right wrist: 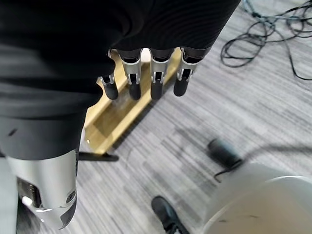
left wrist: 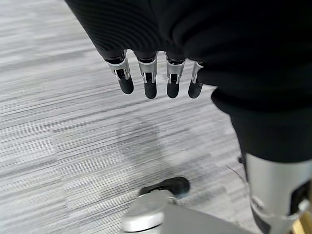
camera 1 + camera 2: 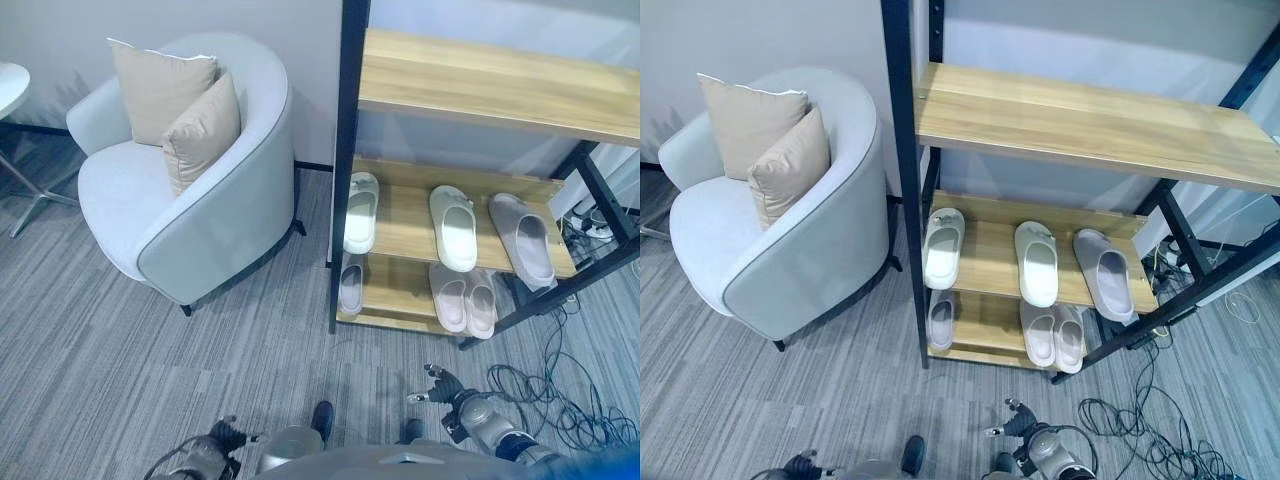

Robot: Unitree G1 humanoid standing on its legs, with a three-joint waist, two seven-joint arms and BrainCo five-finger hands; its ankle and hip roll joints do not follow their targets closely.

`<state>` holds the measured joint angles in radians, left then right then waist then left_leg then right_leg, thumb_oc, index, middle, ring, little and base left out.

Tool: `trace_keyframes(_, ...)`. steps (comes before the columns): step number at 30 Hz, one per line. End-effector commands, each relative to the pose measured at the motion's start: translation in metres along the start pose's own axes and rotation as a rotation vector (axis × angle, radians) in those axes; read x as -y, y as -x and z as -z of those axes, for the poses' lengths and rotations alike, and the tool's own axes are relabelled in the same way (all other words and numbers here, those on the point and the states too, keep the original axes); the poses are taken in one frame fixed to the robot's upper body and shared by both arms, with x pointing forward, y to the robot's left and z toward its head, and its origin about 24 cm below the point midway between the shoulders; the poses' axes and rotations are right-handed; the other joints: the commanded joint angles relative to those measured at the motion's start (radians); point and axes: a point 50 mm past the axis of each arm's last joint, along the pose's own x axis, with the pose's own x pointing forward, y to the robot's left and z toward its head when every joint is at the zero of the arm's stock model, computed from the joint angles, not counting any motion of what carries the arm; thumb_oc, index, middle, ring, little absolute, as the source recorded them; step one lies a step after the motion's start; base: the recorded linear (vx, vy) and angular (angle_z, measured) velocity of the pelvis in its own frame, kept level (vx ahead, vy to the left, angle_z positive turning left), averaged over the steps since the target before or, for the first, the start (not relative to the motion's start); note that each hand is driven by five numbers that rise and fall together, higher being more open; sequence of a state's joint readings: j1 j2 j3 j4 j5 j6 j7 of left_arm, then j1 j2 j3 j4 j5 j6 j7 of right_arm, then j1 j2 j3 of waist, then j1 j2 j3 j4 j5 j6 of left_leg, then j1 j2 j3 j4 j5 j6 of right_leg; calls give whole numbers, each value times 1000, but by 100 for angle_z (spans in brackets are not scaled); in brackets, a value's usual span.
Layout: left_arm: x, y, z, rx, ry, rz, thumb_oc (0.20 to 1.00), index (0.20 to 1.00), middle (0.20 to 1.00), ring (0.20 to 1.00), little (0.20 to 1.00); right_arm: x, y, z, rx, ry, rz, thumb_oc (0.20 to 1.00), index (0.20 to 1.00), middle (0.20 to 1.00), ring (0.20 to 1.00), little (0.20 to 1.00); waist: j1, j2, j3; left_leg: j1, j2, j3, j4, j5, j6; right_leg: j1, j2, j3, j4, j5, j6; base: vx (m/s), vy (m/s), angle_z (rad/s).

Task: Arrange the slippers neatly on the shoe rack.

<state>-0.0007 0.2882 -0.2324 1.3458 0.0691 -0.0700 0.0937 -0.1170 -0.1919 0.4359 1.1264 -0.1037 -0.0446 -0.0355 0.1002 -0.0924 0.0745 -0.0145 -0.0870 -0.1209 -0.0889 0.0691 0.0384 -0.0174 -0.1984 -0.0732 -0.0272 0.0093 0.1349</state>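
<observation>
The shoe rack [image 3: 345, 200] has a black frame and wooden shelves. On its middle shelf lie a white slipper [image 3: 360, 210] at the left, a second white slipper [image 3: 452, 228] in the middle and a grey slipper [image 3: 522, 238] at the right, angled outward. The bottom shelf holds a pale lilac slipper [image 3: 351, 285] at the left and a pink pair [image 3: 465, 298] side by side. My left hand [image 3: 225, 437] hangs low over the carpet, its fingers [image 2: 150, 78] relaxed and holding nothing. My right hand [image 3: 447, 387] hangs just before the rack's foot, its fingers [image 1: 146, 73] also relaxed and holding nothing.
A pale grey armchair [image 3: 200, 210] with two beige cushions [image 3: 180, 105] stands left of the rack. A white round table [image 3: 10, 85] is at the far left edge. Loose cables [image 3: 560, 400] lie on the carpet at the right. The top shelf [image 3: 500, 85] is bare.
</observation>
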Motion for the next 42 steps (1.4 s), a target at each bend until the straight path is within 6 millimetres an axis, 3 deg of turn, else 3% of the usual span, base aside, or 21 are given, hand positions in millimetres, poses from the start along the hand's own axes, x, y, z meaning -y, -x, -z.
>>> trace_keyframes(1,9,-3,-36,98,-7,8,1000,1000,1000,1000,1000,28,-1,-14,65,46,69,1000,1000,1000,1000,1000,4,27,5,7,59,-64,99,-141,-39,50,58,-55,10,-21,1,72,-140,25)
trace_keyframes(3,13,-2,-38,110,-7,16,1000,1000,1000,1000,1000,29,0,-15,72,42,77,1000,1000,1000,1000,1000,4,29,3,18,65,-73,89,-137,-47,71,67,-70,-8,-26,-5,65,-126,8)
trace_keyframes(4,7,-3,-39,121,3,14,1000,1000,1000,1000,1000,58,7,-13,123,-14,119,1000,1000,1000,1000,1000,-4,19,-5,29,74,-72,74,-130,-55,86,76,-80,-26,-28,-8,55,-126,21)
trace_keyframes(5,3,-3,-39,131,3,12,1000,1000,1000,1000,1000,62,9,-11,118,21,139,1000,1000,1000,1000,1000,-7,17,-4,40,80,-72,61,-124,-57,100,83,-86,-38,-27,-10,59,-179,20)
trace_keyframes(7,4,-3,-41,141,-3,8,1000,1000,1000,1000,1000,59,11,-8,144,-41,132,1000,1000,1000,1000,1000,-19,23,4,57,89,-71,24,-100,-62,113,97,-88,-56,-28,-14,19,-110,3)
trace_keyframes(13,10,-2,-43,144,-9,22,1000,1000,1000,1000,1000,54,9,-26,212,-51,113,1000,1000,1000,1000,1000,-24,31,1,50,95,-79,2,-84,-70,113,105,-108,-60,-38,-17,1,-20,-2)
trace_keyframes(15,14,-2,-45,153,-13,29,1000,1000,1000,1000,1000,42,10,-49,305,-11,55,1000,1000,1000,1000,1000,-17,35,5,46,95,-89,2,-79,-76,115,108,-124,-60,-45,-21,-11,-9,16)
trace_keyframes(17,15,-2,-46,156,-16,32,1000,1000,1000,1000,1000,38,10,-55,326,10,39,1000,1000,1000,1000,1000,-16,35,6,45,94,-92,2,-79,-77,116,109,-128,-60,-47,-22,-1,-3,19)
trace_keyframes(20,21,-1,-50,177,-43,45,1000,1000,1000,1000,1000,17,21,-102,529,109,-101,1000,1000,1000,1000,1000,-2,38,15,44,96,-95,2,-77,-83,118,111,-136,-60,-52,-22,-7,10,17)
trace_keyframes(23,23,0,-51,185,-55,52,1000,1000,1000,1000,1000,12,26,-114,584,135,-144,1000,1000,1000,1000,1000,1,38,19,43,96,-97,2,-76,-84,118,112,-138,-60,-52,-22,0,0,0)
trace_keyframes(25,27,0,-51,191,-68,64,1000,1000,1000,1000,1000,7,37,-136,687,211,-201,1000,1000,1000,1000,1000,5,37,23,39,97,-99,2,-76,-86,114,113,-139,-60,-53,-22,0,0,0)
trace_keyframes(26,28,0,-52,195,-68,65,1000,1000,1000,1000,1000,13,53,-157,807,274,-207,1000,1000,1000,1000,1000,4,36,24,34,98,-97,2,-76,-88,109,114,-138,-60,-54,-21,0,0,0)
trace_keyframes(31,31,1,-48,195,-48,58,1000,1000,1000,1000,1000,45,89,-179,1016,331,-46,1000,1000,1000,1000,1000,-12,41,21,30,98,-92,2,-77,-88,104,113,-134,-60,-53,-17,7,15,-1)
trace_keyframes(35,41,3,-42,173,12,86,1000,1000,1000,1000,1000,96,120,-176,1120,274,278,1000,1000,1000,1000,1000,-34,51,12,23,94,-94,2,-78,-88,99,110,-141,-60,-52,-14,36,40,-1)
trace_keyframes(37,44,4,-41,175,4,96,1000,1000,1000,1000,1000,109,125,-175,1120,283,392,1000,1000,1000,1000,1000,-36,54,10,22,93,-94,2,-79,-87,99,109,-144,-60,-52,-13,36,22,4)
trace_keyframes(40,46,5,-40,181,-4,102,1000,1000,1000,1000,1000,140,128,-168,1044,375,629,1000,1000,1000,1000,1000,-31,55,10,21,91,-96,2,-82,-84,98,109,-147,-60,-53,-12,47,9,0)
trace_keyframes(41,47,5,-38,186,-23,104,1000,1000,1000,1000,1000,162,128,-162,962,438,769,1000,1000,1000,1000,1000,-23,56,10,17,87,-99,2,-83,-82,95,108,-149,-60,-53,-11,53,-1,2)
trace_keyframes(42,47,5,-38,186,-27,103,1000,1000,1000,1000,1000,171,129,-160,936,454,819,1000,1000,1000,1000,1000,-21,56,11,15,86,-101,2,-83,-81,93,107,-150,-60,-52,-10,44,0,0)
